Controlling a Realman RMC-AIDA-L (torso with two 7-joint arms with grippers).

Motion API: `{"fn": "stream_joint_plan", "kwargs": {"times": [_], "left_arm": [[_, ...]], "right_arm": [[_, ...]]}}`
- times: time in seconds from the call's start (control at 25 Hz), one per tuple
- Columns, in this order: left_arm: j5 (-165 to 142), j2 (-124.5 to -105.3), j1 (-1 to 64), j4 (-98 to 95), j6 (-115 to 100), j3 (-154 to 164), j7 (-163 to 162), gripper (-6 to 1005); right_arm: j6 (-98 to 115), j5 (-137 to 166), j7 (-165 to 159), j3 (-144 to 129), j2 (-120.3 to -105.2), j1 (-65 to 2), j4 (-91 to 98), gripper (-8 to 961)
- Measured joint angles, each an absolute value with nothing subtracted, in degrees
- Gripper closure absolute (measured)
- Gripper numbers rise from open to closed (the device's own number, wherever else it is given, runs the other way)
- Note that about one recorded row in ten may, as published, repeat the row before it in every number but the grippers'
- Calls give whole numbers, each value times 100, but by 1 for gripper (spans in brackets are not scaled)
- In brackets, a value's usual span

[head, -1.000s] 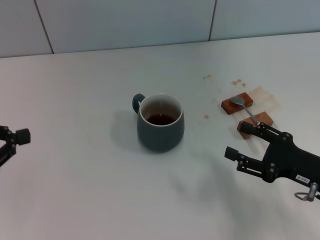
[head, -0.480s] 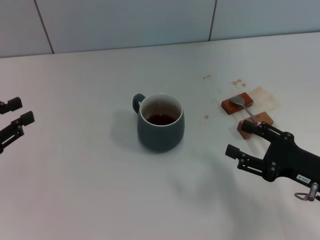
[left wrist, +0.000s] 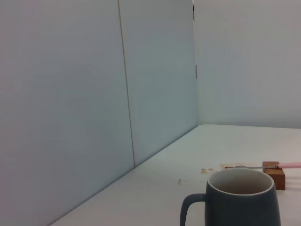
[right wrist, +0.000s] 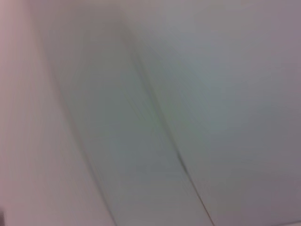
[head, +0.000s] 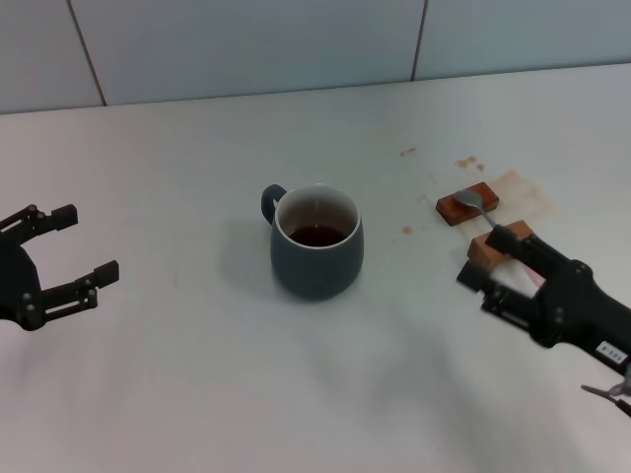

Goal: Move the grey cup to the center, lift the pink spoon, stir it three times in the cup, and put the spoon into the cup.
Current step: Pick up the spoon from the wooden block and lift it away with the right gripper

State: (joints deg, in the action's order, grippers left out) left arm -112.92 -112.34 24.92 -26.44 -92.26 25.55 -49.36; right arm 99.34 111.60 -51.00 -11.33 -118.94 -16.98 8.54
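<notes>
The grey cup stands upright mid-table with dark liquid inside and its handle at the far left. It also shows in the left wrist view. The pink spoon rests across two brown wooden blocks right of the cup. In the head view only its metal bowl, neck and a bit of its pink handle show, while the left wrist view shows more of the handle. My right gripper is open at the nearer block, covering most of the spoon's handle. My left gripper is open, well to the left of the cup.
The farther wooden block carries the spoon's bowl. Brown spill stains mark the table around the blocks. A tiled wall runs along the table's far edge. The right wrist view shows only blurred wall.
My left gripper has come in from the left edge toward the cup with its fingers spread. My right gripper has risen a little at the nearer block, still over the spoon's handle.
</notes>
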Motion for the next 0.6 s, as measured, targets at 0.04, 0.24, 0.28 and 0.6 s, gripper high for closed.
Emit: {"fn": "stream_joint_plan", "kwargs": {"times": [0.04,0.24,0.28,0.6], "left_arm": [[-11292,-11234,2492,-2644,-9226,2555,-4936,278],[-11263,-11280,2515,-2669,-9239,2551,-4891,143],[-11262,-11280,2521,-2670,-9239,2550,-4890,143],[-11258,-11279,2557,-2672,-9243,2534,-4840,143]], "right_arm": [[10033,11160,-5431,-964,-11895,-1658,694,144],[10065,11160,-7821,-9,-11920,-1250,-95,144],[10065,11160,-7821,-9,-11920,-1250,-95,144],[9868,11160,-9678,813,-11940,-556,-434,143]]}}
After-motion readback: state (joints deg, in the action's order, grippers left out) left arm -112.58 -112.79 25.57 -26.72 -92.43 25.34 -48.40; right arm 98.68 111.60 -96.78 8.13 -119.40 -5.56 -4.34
